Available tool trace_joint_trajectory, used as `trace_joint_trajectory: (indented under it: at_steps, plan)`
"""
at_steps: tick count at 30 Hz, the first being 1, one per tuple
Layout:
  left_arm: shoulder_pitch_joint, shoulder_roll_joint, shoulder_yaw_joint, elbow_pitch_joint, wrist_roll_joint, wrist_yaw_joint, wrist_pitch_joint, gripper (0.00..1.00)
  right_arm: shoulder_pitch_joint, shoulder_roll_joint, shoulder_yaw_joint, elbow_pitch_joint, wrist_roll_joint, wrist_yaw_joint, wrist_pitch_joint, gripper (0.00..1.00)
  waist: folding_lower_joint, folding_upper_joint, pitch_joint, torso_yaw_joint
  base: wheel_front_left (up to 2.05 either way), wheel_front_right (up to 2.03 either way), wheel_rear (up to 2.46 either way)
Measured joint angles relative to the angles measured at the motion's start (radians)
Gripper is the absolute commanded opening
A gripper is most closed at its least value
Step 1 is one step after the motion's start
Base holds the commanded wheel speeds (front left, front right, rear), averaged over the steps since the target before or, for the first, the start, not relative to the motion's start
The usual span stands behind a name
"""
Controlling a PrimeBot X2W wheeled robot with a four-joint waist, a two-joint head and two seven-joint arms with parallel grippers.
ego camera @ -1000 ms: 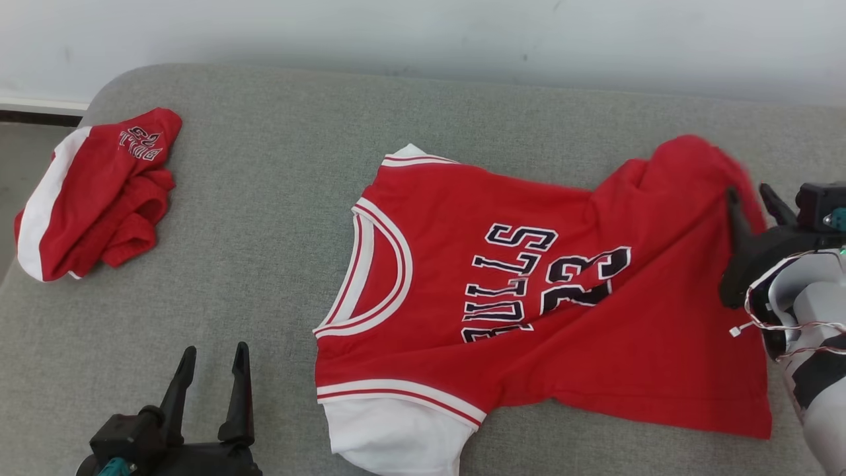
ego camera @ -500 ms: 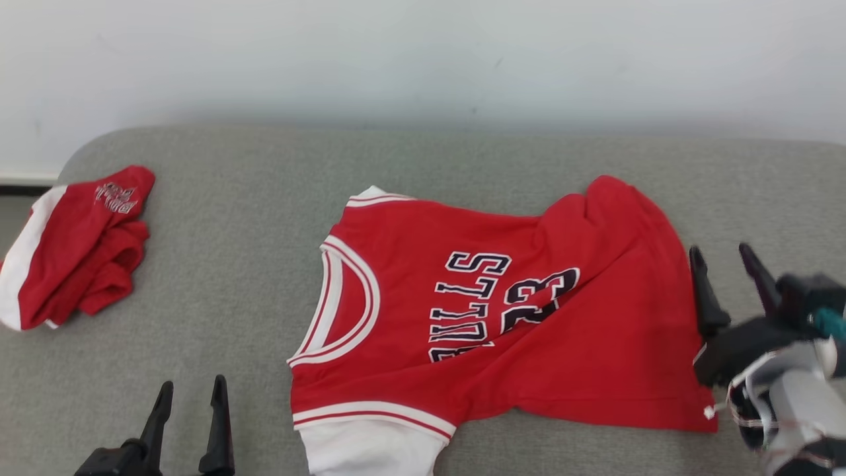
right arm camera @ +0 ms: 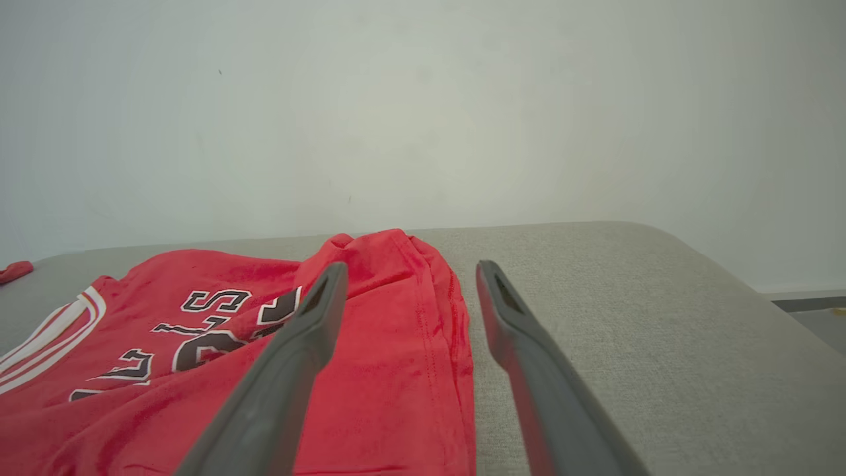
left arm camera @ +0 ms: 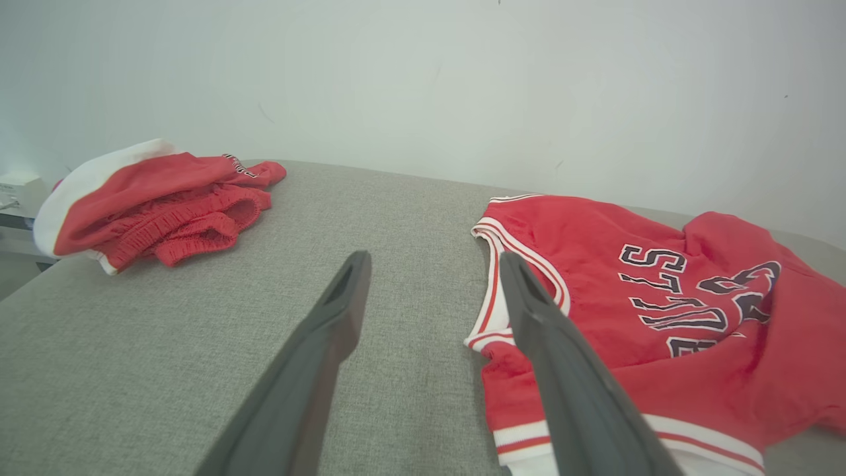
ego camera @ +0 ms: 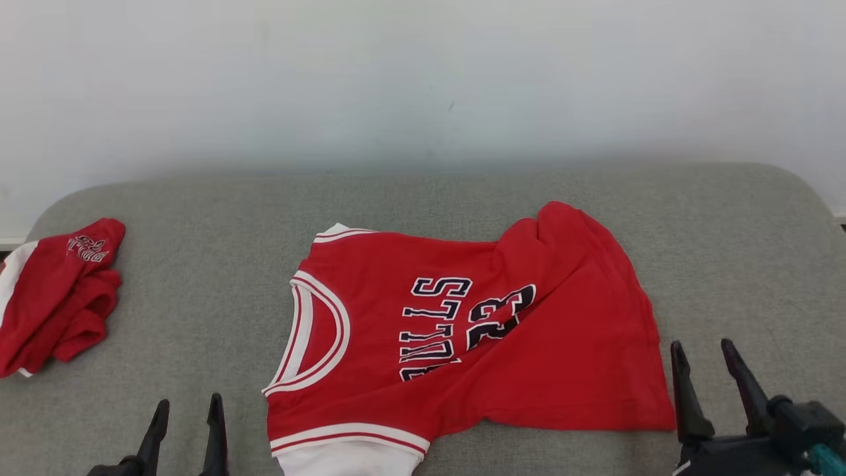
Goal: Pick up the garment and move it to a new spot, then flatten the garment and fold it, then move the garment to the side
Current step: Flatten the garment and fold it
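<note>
Head view: right claw (ego camera: 701, 348) now off jersey (ego camera: 568, 370).

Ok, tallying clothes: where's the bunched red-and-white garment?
In the head view, the bunched red-and-white garment lies at the grey cushioned surface's left edge, apart from the spread red jersey.

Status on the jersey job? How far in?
Done: the jersey lies mostly spread on the grey cushion, print up. In hand: nothing; the left gripper and right gripper are open and hold no cloth. Left: smooth the bunched hem corner at the far side, fold it, move it aside.
</note>
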Motion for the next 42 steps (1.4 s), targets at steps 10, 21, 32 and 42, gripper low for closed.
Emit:
trace_joint_trajectory:
  at_steps: [10,21,32,42]
  plan:
    - [0.010,0.000,0.009,-0.002,0.013,-0.004,0.000,1.00,0.127,0.066,-0.003,-0.121,-0.049,0.000,0.000,1.00,0.0001,0.0000,-0.016,-0.018,0.00,0.00,0.00]
    - [0.016,0.002,0.008,-0.031,0.033,-0.002,0.000,1.00,0.176,0.112,-0.005,-0.176,-0.061,0.000,0.000,1.00,0.0001,0.0000,-0.027,-0.005,0.00,0.00,0.00]
    - [0.035,0.002,0.001,-0.041,0.038,0.004,0.000,1.00,0.178,0.113,-0.002,-0.141,-0.076,0.000,0.000,1.00,0.0002,0.0000,-0.025,0.005,0.00,0.00,0.00]
    - [0.071,0.035,-0.117,0.050,0.044,-0.004,0.000,1.00,0.113,0.050,-0.029,0.037,-0.077,0.000,0.004,1.00,0.0003,0.0000,-0.001,0.011,0.00,0.00,0.00]
